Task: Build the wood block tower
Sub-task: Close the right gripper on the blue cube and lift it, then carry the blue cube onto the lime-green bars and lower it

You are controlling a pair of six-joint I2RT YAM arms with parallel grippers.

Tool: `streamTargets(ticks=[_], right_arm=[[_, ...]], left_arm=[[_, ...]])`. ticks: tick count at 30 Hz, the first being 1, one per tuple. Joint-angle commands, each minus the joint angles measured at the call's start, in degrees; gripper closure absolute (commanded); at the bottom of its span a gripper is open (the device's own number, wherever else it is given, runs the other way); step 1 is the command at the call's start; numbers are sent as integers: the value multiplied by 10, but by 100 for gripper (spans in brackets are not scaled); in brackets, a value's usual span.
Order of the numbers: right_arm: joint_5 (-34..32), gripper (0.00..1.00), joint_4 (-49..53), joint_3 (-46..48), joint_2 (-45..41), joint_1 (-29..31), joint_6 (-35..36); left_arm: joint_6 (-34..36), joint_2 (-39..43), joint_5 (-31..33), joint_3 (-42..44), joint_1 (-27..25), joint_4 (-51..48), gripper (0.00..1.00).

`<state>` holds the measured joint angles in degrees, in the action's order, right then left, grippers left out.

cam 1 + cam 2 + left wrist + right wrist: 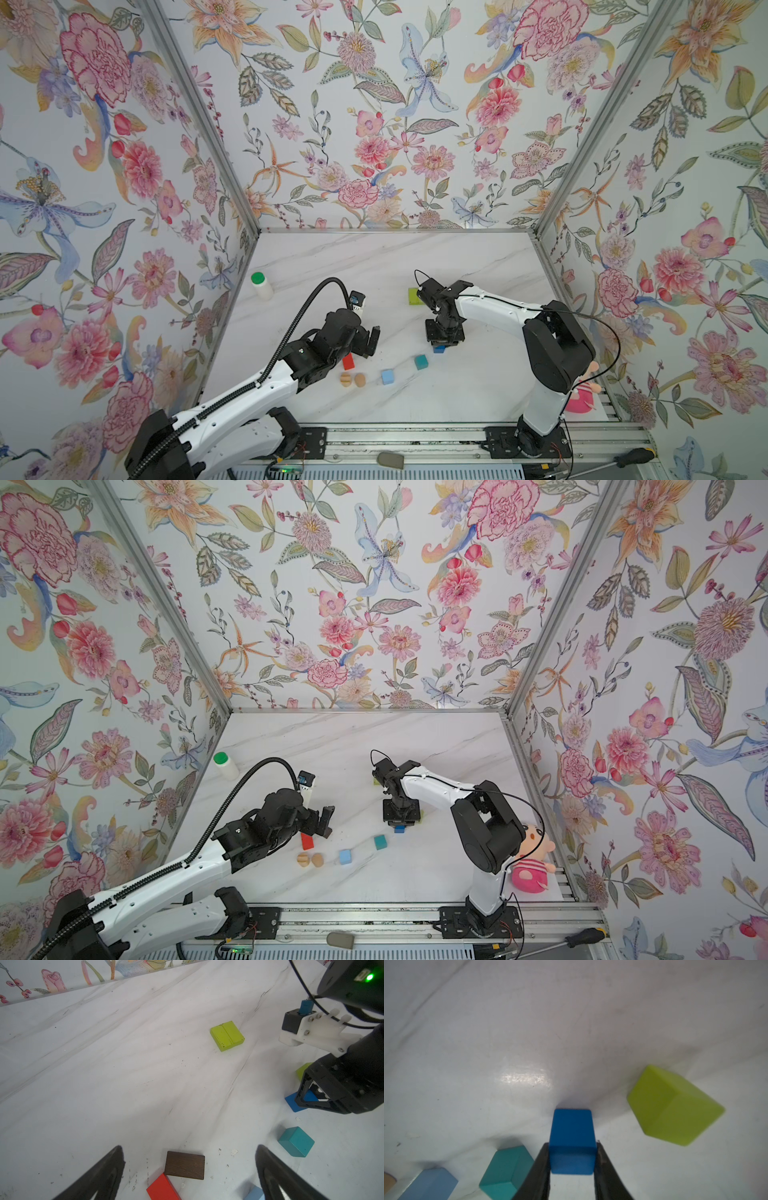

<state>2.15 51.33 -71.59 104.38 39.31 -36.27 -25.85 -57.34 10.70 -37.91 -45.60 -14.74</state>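
Right gripper [572, 1147] is clamping the blue cube [572, 1126]. Both fingers are pressing its side faces, but only at the near end. The cube appears to be sitting on the table [374, 257], toward the front, a little right of middle.

Left gripper [189, 1147] is hanging wide open, holding nothing, over the brown oblong [184, 1165] and red oblong [163, 1187], which are touching at a corner.

No stack is standing yet. Lime cube [675, 1105] is lying just beside the blue one. Teal cube [296, 1141] is near on the other side, then light-blue cube [387, 376] and two tan pieces [345, 379] in a loose row. Lime slab [227, 1035], seam down its middle, is lying flat farther back, apart from the rest.

Judged step: pick of blue cube, lift pending.

Risks:
- Fingers are catching only one end of the cube, so it may pivot or slip out on the lift.
- Lime cube is sitting close, so a sideways swing could knock it away.
- Painted faces are looking smooth, so an off-centre set-down could let the cube slide off its base.
- Left arm is waiting near the middle, so both arms heading for one spot could clash.
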Motion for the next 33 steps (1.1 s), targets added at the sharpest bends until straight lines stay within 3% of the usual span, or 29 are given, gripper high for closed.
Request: streamTargets(ticks=[1, 25, 33], right_arm=[[-2, 69, 14, -39, 11, -4, 8], [-30, 69, 157, -513, 279, -56, 86], [-20, 69, 184, -596, 336, -68, 99]], left_arm=[[15, -8, -5, -17, 11, 11, 1], [61, -96, -47, -59, 73, 77, 1], [76, -118, -70, -74, 101, 78, 1]])
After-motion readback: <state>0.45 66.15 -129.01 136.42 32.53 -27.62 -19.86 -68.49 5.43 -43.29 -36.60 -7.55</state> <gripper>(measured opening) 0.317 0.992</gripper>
